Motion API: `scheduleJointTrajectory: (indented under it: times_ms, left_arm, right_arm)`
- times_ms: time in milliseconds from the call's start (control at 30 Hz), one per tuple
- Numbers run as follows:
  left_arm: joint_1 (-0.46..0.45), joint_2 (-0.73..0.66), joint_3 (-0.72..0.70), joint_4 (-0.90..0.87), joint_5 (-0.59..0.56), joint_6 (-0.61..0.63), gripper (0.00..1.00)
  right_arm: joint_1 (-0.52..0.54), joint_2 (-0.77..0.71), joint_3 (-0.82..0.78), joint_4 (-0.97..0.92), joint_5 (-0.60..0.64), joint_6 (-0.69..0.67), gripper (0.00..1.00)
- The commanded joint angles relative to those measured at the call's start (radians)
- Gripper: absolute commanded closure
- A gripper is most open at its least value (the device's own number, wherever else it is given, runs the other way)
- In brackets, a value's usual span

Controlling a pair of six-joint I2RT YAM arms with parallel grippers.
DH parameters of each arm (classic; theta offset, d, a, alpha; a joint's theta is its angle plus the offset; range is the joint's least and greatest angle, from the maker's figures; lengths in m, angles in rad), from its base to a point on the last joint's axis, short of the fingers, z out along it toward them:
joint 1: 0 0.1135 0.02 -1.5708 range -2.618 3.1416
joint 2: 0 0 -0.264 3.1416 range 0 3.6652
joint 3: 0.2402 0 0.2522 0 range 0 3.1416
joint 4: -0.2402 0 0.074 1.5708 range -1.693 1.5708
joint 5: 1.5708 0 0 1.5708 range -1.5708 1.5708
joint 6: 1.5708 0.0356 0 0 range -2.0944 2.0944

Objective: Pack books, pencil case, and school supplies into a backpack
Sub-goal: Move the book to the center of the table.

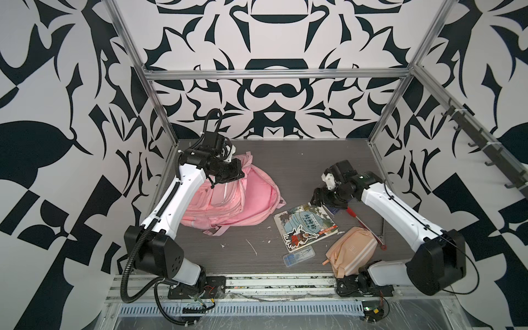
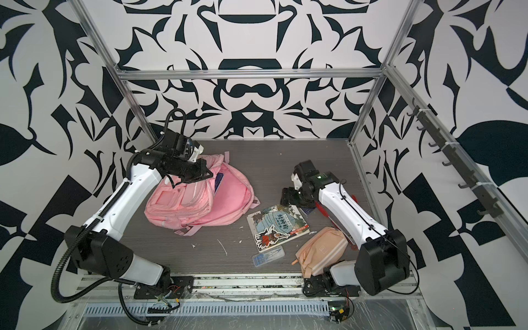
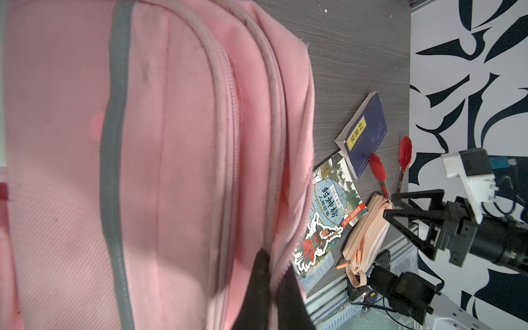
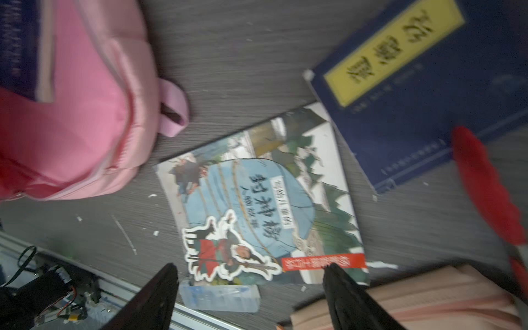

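The pink backpack (image 1: 251, 200) (image 2: 228, 197) lies on its side at the left of the table. My left gripper (image 1: 241, 173) (image 3: 270, 263) is shut on the zip edge of its opening. A blue book (image 2: 220, 180) shows inside. The pale illustrated book (image 1: 305, 228) (image 4: 265, 200) lies flat at centre right, with the navy book (image 3: 365, 134) (image 4: 414, 100) beyond it. My right gripper (image 1: 316, 197) (image 4: 251, 267) hovers open over their far ends, holding nothing. The peach pencil case (image 1: 351, 251) and the clear school supplies box (image 1: 299, 256) (image 4: 220, 297) lie near the front.
Red-tipped tongs (image 1: 363, 223) (image 3: 377, 168) lie between the navy book and the pencil case, beside the right arm. A metal rail (image 1: 257, 283) runs along the table's front edge. White scraps dot the dark tabletop (image 1: 251, 248).
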Motion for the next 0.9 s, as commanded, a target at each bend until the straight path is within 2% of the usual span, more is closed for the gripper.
scheduleJointTrajectory:
  times_ms: [0,300,567,767,867]
  left_arm:
    - [0.008,-0.052,-0.025,0.038,0.013,0.012,1.0]
    - [0.008,-0.085,-0.074,0.058,0.037,-0.022,1.0]
    - [0.008,-0.078,-0.056,0.048,0.051,-0.026,1.0]
    - [0.007,-0.072,-0.058,0.038,0.065,-0.017,1.0]
    - [0.008,-0.064,-0.063,0.047,0.074,-0.021,1.0]
  right_arm:
    - [-0.056,-0.013,-0.026,-0.034,-0.015,-0.083,0.16]
    - [-0.139,0.111,-0.1,0.097,-0.063,-0.111,0.13]
    - [-0.169,0.208,-0.082,0.088,-0.106,-0.19,0.13]
    - [-0.169,0.206,-0.136,0.067,-0.052,-0.167,0.14]
    - [-0.169,0.229,-0.166,0.1,-0.074,-0.118,0.14]
